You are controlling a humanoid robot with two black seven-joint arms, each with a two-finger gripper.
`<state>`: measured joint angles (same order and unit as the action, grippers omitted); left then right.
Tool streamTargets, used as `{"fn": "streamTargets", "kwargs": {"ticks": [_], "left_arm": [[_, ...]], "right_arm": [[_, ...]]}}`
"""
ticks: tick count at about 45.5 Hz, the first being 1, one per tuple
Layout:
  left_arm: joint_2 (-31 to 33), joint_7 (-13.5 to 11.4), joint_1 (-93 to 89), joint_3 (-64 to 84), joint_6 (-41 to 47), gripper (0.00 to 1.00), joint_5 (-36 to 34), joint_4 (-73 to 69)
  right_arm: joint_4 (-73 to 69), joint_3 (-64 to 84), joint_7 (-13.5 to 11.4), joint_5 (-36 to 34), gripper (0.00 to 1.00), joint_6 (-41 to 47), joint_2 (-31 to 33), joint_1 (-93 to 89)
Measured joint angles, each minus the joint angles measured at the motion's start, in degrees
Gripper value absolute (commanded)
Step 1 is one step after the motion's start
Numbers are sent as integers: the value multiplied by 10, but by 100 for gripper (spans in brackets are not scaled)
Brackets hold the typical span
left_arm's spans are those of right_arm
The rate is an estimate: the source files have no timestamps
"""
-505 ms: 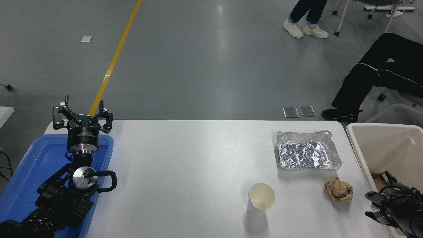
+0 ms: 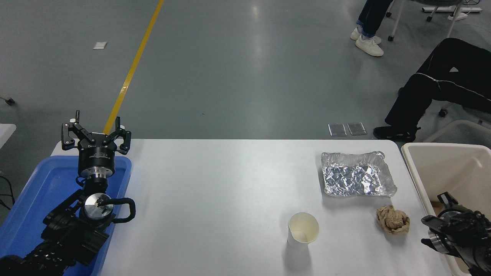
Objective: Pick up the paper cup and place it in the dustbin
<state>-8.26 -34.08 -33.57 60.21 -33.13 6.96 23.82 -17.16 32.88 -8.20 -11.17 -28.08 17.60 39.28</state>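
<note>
The paper cup (image 2: 303, 229), small and white with a cream inside, stands upright on the white table (image 2: 215, 184) at the front right of centre. The beige dustbin (image 2: 412, 163) stands off the table's right edge, with only its left part in view. My right gripper (image 2: 447, 224) comes in at the lower right corner over the bin's near rim, well to the right of the cup. It shows only as a dark mass. My left gripper (image 2: 96, 136) is open and empty, parked above the blue tray (image 2: 42, 184) at the left.
A crumpled brown paper ball (image 2: 392, 219) lies between the cup and the bin. A crinkled foil tray (image 2: 356, 174) sits behind it. A seated person's legs (image 2: 437, 88) are at the far right, and another person's feet (image 2: 368, 42) at the top.
My right arm has shifted slightly up and left at the lower right corner. The standing person's feet at the top have moved right. The cup and the left arm have not moved.
</note>
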Motion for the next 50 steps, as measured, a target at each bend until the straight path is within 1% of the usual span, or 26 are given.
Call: {"fn": "streamTargets", "kwargs": {"ticks": [15,22,26,27,32,33,37,38,39,50], "left_arm": [[0,0,0,0,0,99,0,0],[0,0,0,0,0,99,0,0],[0,0,0,0,0,99,0,0],[0,0,0,0,1,99,0,0],[0,0,0,0,1,99,1,0],[0,0,0,0,1,99,1,0],[0,0,0,0,1,99,0,0],[0,0,0,0,1,99,0,0],[0,0,0,0,1,99,0,0],[0,0,0,0,0,99,-1,1]], "right_arm": [[0,0,1,2,0,1,3,3],[-10,1,1,4,0,3,16,4],[-34,4,2,5,8,4,28,18],[-49,7,2,5,10,4,36,26],[-121,26,2,5,30,5,71,69],[-130,30,2,5,37,5,75,75],[-187,63,1,4,81,5,98,115],[-199,72,1,3,97,5,102,126],[-216,84,0,2,100,5,107,140],[-358,181,-2,-1,100,20,134,273]]}}
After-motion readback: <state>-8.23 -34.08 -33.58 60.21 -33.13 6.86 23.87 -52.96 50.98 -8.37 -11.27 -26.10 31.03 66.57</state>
